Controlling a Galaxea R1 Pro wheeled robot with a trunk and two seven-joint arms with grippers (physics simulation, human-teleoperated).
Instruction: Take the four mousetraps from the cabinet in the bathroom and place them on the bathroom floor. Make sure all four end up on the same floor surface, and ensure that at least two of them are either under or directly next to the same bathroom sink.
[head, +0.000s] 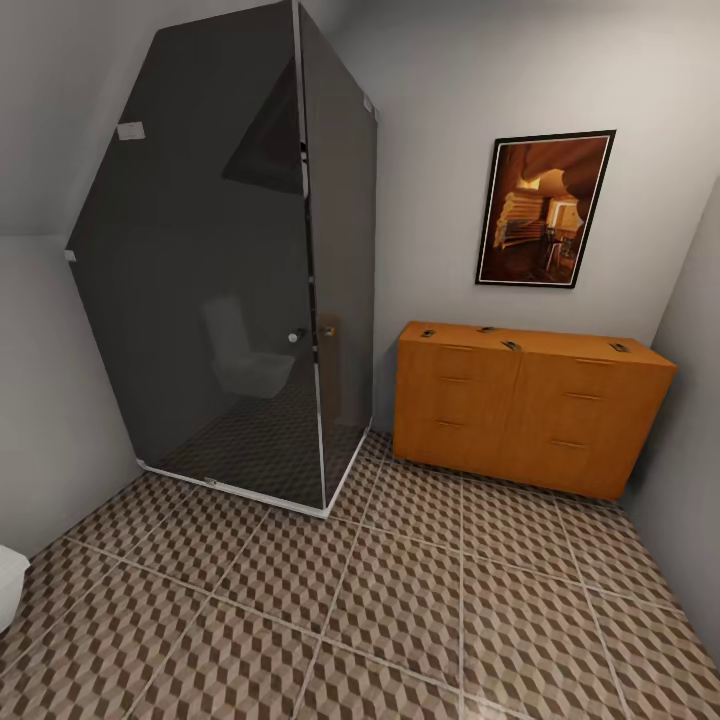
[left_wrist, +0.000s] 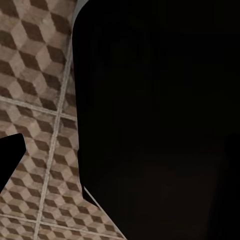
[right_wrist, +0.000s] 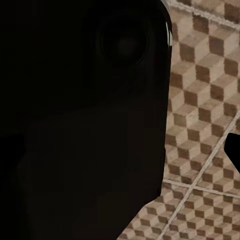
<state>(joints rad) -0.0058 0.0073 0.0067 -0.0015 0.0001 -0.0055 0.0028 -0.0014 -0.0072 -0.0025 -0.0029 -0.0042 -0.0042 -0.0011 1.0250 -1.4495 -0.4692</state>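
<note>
A room with plain grey walls (head: 440, 100) was shown, evenly and softly lit. The tiled floor (head: 400, 600) was covered in large squares printed with brown, beige and cream cubes, divided by pale grout lines; the same pattern was seen close up in the left wrist view (left_wrist: 40, 100) and the right wrist view (right_wrist: 200, 100). A tall shower enclosure (head: 230, 280) of dark smoked glass, edged in bright metal, was set in the far left corner. Just beside it, a low orange-brown wooden chest (head: 530, 410) with drawers was placed against the back wall. A dark-framed picture (head: 545, 210) in amber tones was hung above the chest. A white fixture (head: 8, 590) was cut off by the near left edge.
</note>
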